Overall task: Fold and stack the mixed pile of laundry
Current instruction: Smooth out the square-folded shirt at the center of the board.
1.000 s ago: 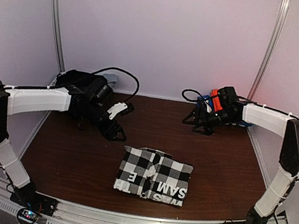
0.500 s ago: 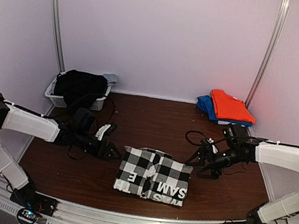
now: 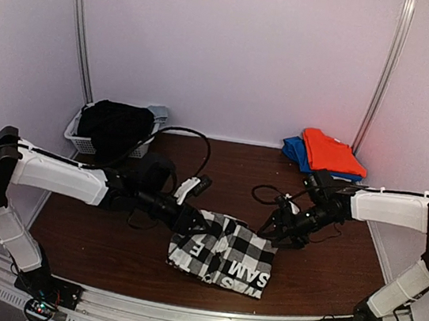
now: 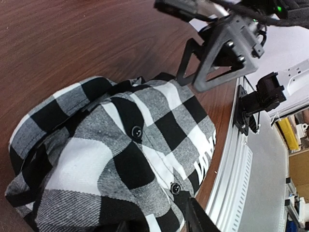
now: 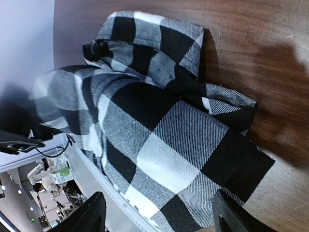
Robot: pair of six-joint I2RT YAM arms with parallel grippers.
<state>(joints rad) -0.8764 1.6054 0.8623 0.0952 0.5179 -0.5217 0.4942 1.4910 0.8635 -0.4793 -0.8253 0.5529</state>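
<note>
The left gripper (image 3: 194,223) is reaching in low from the left and is sitting against the left edge of the black-and-white checked shirt (image 3: 226,256). In the left wrist view the cloth is bunching into a hump right before the camera, and a fold of it is lying between the two dark fingers (image 4: 194,218). Only a little of them is showing, so I cannot tell whether they are clenching the cloth or merely bracketing it. The shirt is lying folded between the two grippers, near the middle of the worktop (image 3: 221,169) and toward its near edge, buttons up, with white letters over the checks along its near side. The right gripper (image 3: 279,232) is hanging at the shirt's right edge, released. In the right wrist view its fingers (image 5: 91,215) are standing wide apart over the checked cloth, clamping nothing.

The worktop is showing dark brown wood grain. In its far left corner a white slatted basket (image 3: 81,140) is holding a black garment (image 3: 111,126). In the far right corner an orange-red garment (image 3: 329,151) is lying folded on a blue garment (image 3: 294,152). Pale walls (image 3: 230,51) are enclosing the space, metal uprights (image 3: 79,30) are rising at the back corners, and an aluminium rail (image 3: 200,318) is running along the near edge.
</note>
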